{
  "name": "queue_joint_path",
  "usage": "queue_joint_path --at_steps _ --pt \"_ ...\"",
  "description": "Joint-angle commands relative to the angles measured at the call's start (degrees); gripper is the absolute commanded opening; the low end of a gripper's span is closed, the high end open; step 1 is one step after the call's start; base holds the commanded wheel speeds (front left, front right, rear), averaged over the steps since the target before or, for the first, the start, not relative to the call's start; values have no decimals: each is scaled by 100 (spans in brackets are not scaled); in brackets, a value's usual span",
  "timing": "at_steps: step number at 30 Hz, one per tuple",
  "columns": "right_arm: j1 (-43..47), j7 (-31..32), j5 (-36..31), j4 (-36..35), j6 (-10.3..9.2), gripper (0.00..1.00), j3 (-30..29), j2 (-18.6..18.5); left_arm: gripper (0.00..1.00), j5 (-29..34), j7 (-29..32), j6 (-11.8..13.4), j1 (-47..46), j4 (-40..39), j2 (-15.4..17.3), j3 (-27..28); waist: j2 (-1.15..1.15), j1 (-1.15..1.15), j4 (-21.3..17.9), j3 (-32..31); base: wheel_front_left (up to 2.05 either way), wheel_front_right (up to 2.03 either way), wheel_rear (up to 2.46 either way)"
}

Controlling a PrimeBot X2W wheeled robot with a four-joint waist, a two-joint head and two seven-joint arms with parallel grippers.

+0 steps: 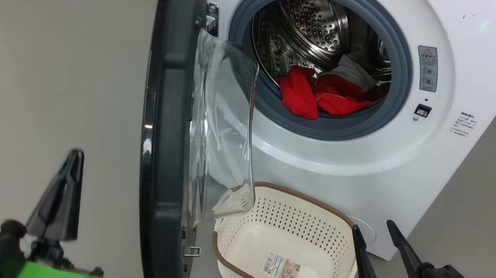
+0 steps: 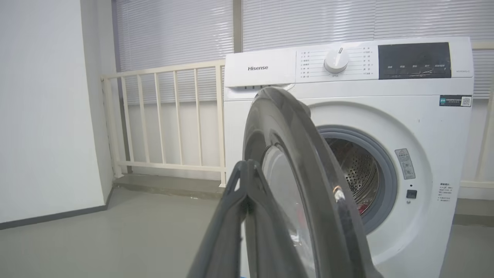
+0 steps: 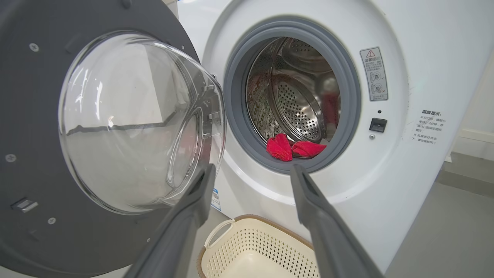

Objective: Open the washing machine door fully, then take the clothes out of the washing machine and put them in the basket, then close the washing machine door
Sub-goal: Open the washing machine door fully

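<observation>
The left hand (image 1: pixel 75 156) is closed, fingers pressed together on nothing. The washing machine door (image 1: pixel 167 123) stands edge-on just to its right, not touching it. The right hand (image 1: pixel 374 227) is open and empty. The basket (image 1: pixel 294 223) sits just to its left, between the two hands, and the clothes (image 1: pixel 302 96) lie beyond in the washing machine (image 1: pixel 346 162). Swung wider, the door would likely sweep into the left hand. As it stands, its glass bowl (image 1: pixel 220 130) seems to overhang a basket corner and could catch a dropped garment. The panel lettering (image 2: pixel 257 68) reads "Hisense"; the warning sticker (image 1: pixel 426 68) and basket label (image 1: pixel 281 266) are too small to read.
</observation>
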Motion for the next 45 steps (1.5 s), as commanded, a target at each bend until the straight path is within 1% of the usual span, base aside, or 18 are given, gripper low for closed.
queue_joint_path --at_steps 1,4,9,13,16,21,26,30,34,39,43,45 --pt "-56 -37 16 -113 36 100 136 -6 0 53 40 59 -306 -252 88 153 0 0 -8 -9 0 0 0" --pt "-29 -37 28 -96 36 100 161 -6 0 114 184 49 -526 -649 145 77 0 0 -34 -36 0 0 0" --pt "23 -37 40 -86 36 100 171 -6 0 83 368 -27 -760 -1303 104 -209 0 0 -81 -80 0 0 0" --pt "48 -37 34 -96 36 100 149 -6 0 -5 567 -81 -786 -1612 26 -603 0 0 -100 -89 0 0 0" --pt "53 -37 18 -109 36 100 136 -6 0 -146 742 -153 -728 -1648 -21 -964 0 0 -112 -64 0 0 0" --pt "50 -37 12 -118 36 100 124 -6 0 -353 964 -210 -576 -1403 -70 -1465 0 0 -123 -19 0 0 0" --pt "20 -37 16 -111 36 100 130 -6 0 -467 1134 -138 -412 -1004 -100 -1820 0 0 -144 26 0 0 0" --pt "11 -37 10 -107 36 100 127 -6 0 -546 1203 -73 -326 -606 -112 -1974 0 0 -163 53 0 0 0" --pt "-31 -37 -1 -88 36 100 146 -6 0 -582 1201 49 -288 -186 -110 -1907 0 0 -210 89 0 0 0" --pt "-73 -37 -32 -72 36 100 125 -6 0 -547 1194 242 -295 168 -29 -1703 0 0 -252 134 0 0 0" --pt "-89 -37 -37 -57 36 100 102 -6 0 -536 1182 387 -320 371 38 -1535 0 0 -266 158 0 0 0" --pt "-91 -37 -38 -56 36 100 95 -6 0 -534 1160 412 -332 395 55 -1499 0 0 -265 165 0 0 0"
